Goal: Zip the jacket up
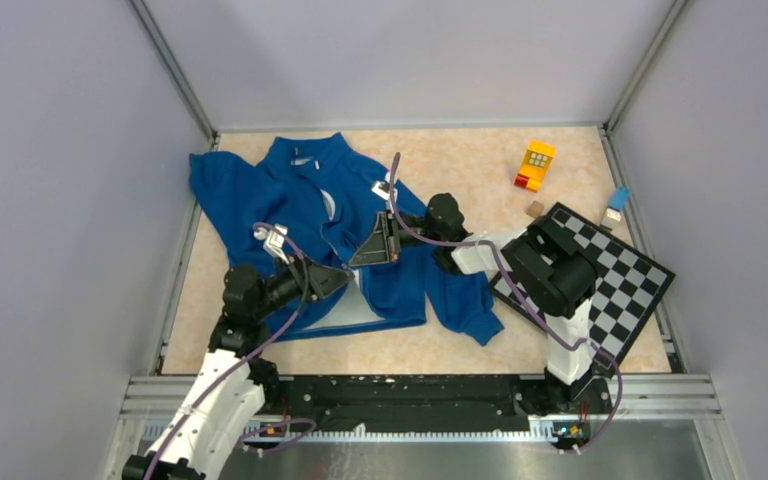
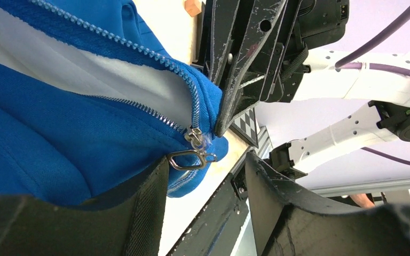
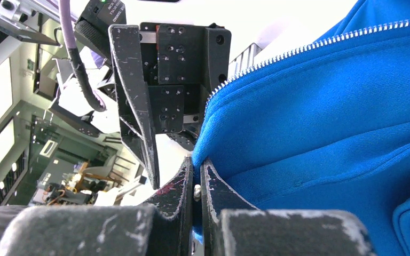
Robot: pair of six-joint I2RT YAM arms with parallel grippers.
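Closest to the left wrist camera, the left gripper [image 2: 205, 162] is released, with its two fingers standing apart. The metal pull tab [image 2: 188, 159] hangs just before the gap, and nothing is grasped. Just behind it the slider [image 2: 194, 136] sits at the bottom end of the zipper. The right gripper [image 2: 220, 125] is clenched on the hem of the jacket [image 1: 260, 195] beside it and holds that corner up. I judge that the step in hand is catching the tab. The next move calls for a small advance, so that the fingers close on the tab itself and not on the cloth, and then a pull along the teeth. Above the slider the two rows of teeth spread apart and show pale lining. The blue jacket lies crumpled on the left of the table [image 1: 460, 170]; far right are a checkerboard [image 1: 620, 275] and a yellow block [image 1: 536, 163].
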